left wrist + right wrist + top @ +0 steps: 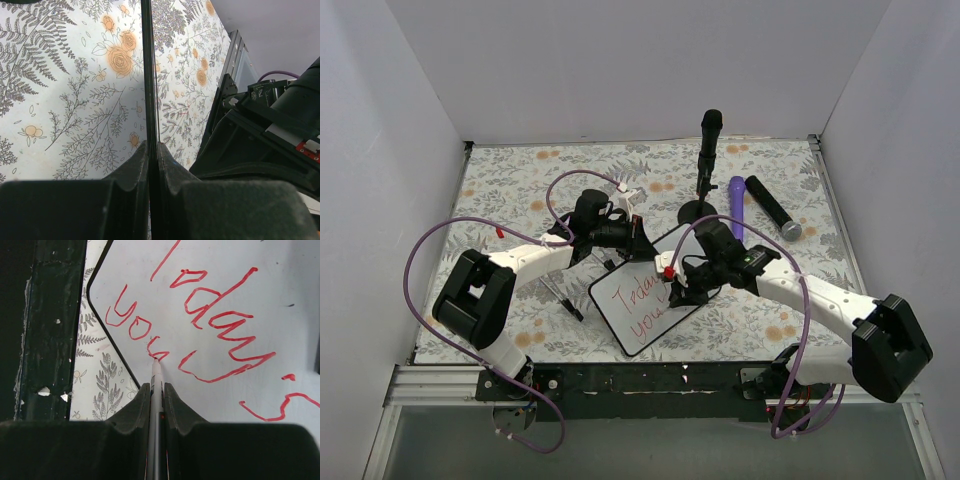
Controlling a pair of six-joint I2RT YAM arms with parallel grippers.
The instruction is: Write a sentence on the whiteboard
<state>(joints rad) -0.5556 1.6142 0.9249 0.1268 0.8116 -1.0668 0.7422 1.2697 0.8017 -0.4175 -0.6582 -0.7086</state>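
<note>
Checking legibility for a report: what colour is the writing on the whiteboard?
Red writing on the whiteboard; the right wrist view shows it best.

Soft, even light falls from above in the top view, keeping the plain white walls (pixel 380 150) bright and the grey-leaved floral tablecloth (pixel 520 180) sharp, with only faint shadows on it. In the 2 wrist views the black padded fingers (pixel 75 450) sit dark and blurred along the bottom edge. The small, black-framed whiteboard (pixel 225 290) reads bluish-grey; its red handwritten sentence (pixel 220 325) is crisp.
</note>
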